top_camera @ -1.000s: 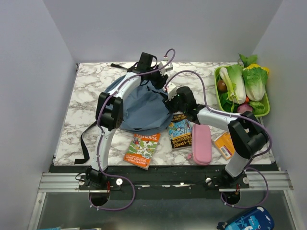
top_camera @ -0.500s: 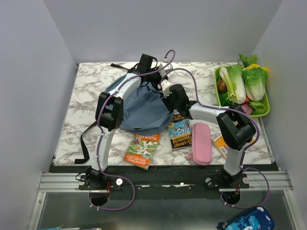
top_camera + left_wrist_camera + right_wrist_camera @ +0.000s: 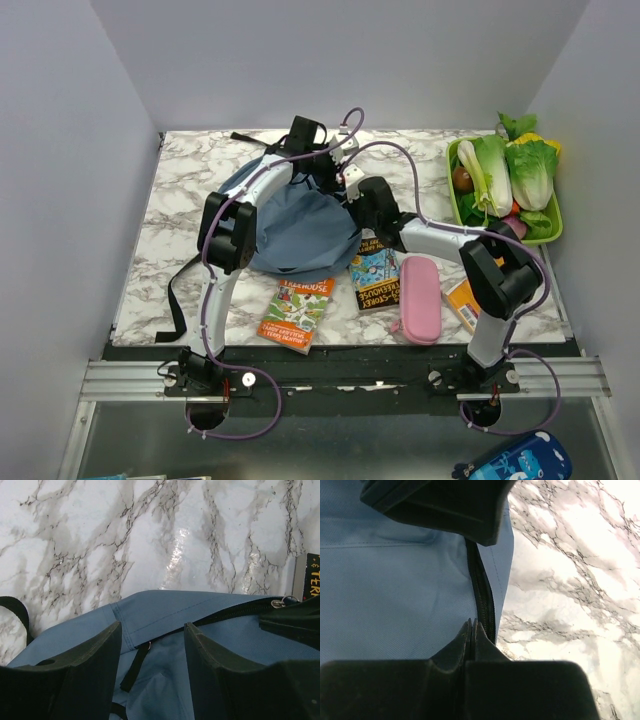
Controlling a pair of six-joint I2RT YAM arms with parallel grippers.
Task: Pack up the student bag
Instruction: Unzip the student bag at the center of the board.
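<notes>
while the student bag (image 3: 300, 230) lies left of centre on the bench (image 3: 175, 215), nothing looks packed yet. a green book (image 3: 297, 312), a blue book (image 3: 375, 280) and a pink pencil case (image 3: 420, 298) wait beside its near edge. the left hand (image 3: 152, 645) hangs part open over the bag's rim. the right hand (image 3: 471, 626) is pinched closed at the zip; whether it has the pull, i cannot tell.

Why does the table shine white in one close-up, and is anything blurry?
Left wrist view: light glares off the glossy table. Right wrist view: the right gripper is dark and soft-focused, the zipper on the student bag sharp. Top view: evenly lit, sharp.
</notes>
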